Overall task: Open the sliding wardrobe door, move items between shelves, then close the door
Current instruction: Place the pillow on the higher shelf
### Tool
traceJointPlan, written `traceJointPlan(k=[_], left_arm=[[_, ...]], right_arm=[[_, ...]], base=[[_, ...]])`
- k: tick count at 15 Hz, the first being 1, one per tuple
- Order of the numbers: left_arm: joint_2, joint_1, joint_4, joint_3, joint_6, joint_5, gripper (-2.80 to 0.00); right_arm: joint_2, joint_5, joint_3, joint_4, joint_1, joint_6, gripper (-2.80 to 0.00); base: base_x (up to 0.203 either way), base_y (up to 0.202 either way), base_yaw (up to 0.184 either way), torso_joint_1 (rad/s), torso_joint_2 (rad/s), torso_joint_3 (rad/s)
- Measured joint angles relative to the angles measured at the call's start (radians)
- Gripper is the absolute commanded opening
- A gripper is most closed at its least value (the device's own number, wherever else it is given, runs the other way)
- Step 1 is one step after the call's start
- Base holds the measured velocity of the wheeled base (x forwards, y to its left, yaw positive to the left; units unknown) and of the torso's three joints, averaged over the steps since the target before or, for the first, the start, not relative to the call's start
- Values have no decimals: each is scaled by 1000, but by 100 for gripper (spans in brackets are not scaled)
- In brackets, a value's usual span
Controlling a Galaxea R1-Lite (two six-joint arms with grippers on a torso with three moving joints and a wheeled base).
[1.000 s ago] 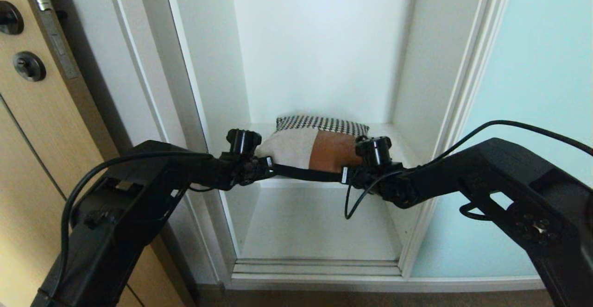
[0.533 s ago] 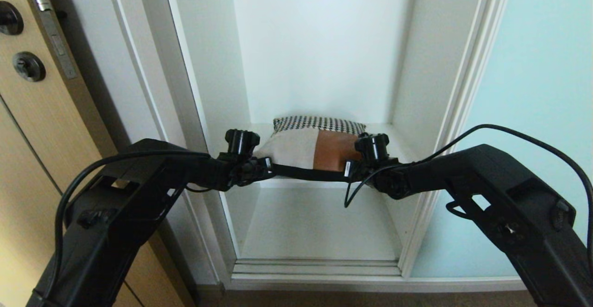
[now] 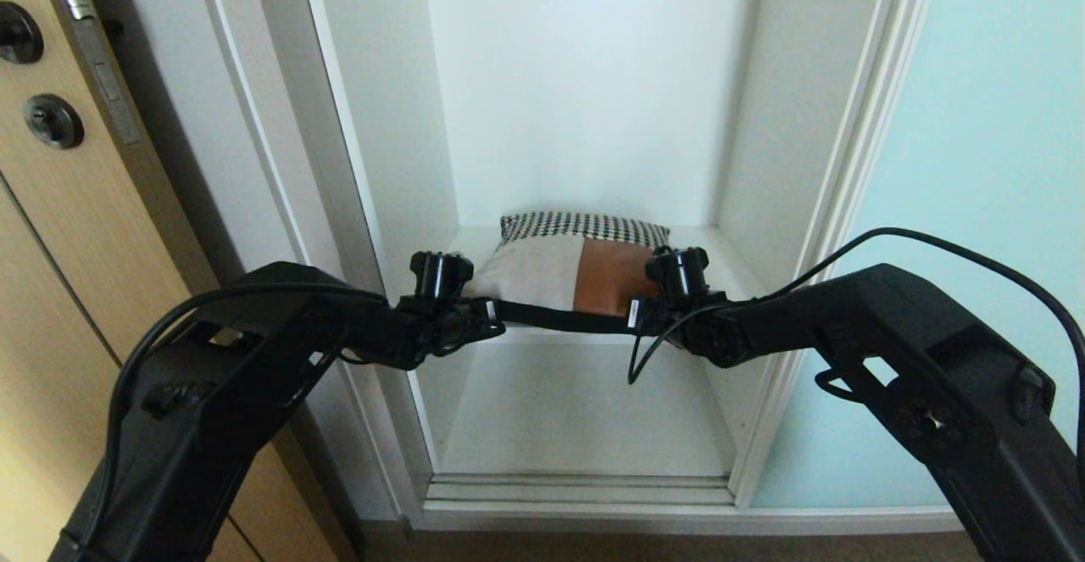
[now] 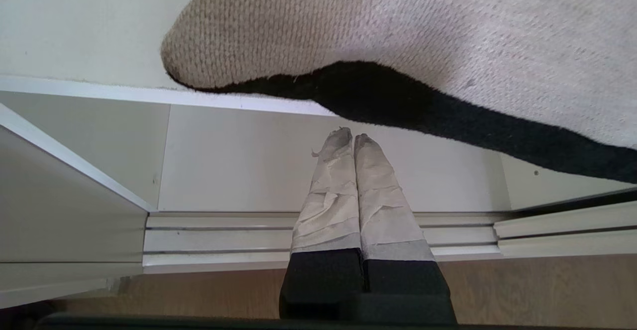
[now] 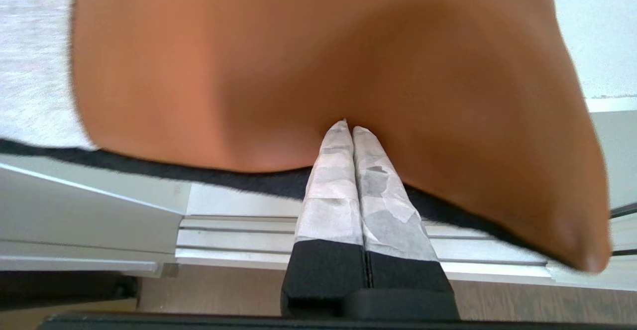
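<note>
The patchwork cushion (image 3: 576,267) lies on the upper white shelf (image 3: 729,244), its dark back edge hanging over the shelf's front. My left gripper (image 3: 481,311) is at the cushion's left front corner. In the left wrist view the left gripper (image 4: 352,133) is shut, with its tips just below the cream panel (image 4: 398,36) and nothing between them. My right gripper (image 3: 636,311) is at the right front. In the right wrist view the right gripper (image 5: 348,127) is shut, tips pressed against the rust-orange panel (image 5: 298,61). The aqua sliding wardrobe door (image 3: 975,206) stands slid to the right.
A lower white shelf (image 3: 576,409) lies bare beneath the cushion. The door's floor track (image 3: 576,491) runs along the wardrobe's front edge. A tan wooden door (image 3: 51,231) with a latch plate stands at the left. White side walls close in the compartment.
The left gripper has edged back from the shelf, and the cushion has shifted slightly to the left. The right arm has swung forward. Both grippers stayed shut.
</note>
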Motion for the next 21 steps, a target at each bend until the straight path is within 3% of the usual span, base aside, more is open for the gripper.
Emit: traceJointPlan(k=[14, 21], left_arm=[[43, -15, -30, -42, 5, -14, -280], [57, -15, -34, -55, 21, -11, -280]], right_arm=[[-54, 13, 63, -3, 22, 13, -280], [-54, 13, 57, 4, 23, 10, -280]], base=[[0, 0, 0, 0, 0, 0], [160, 0, 1, 4, 3, 2]])
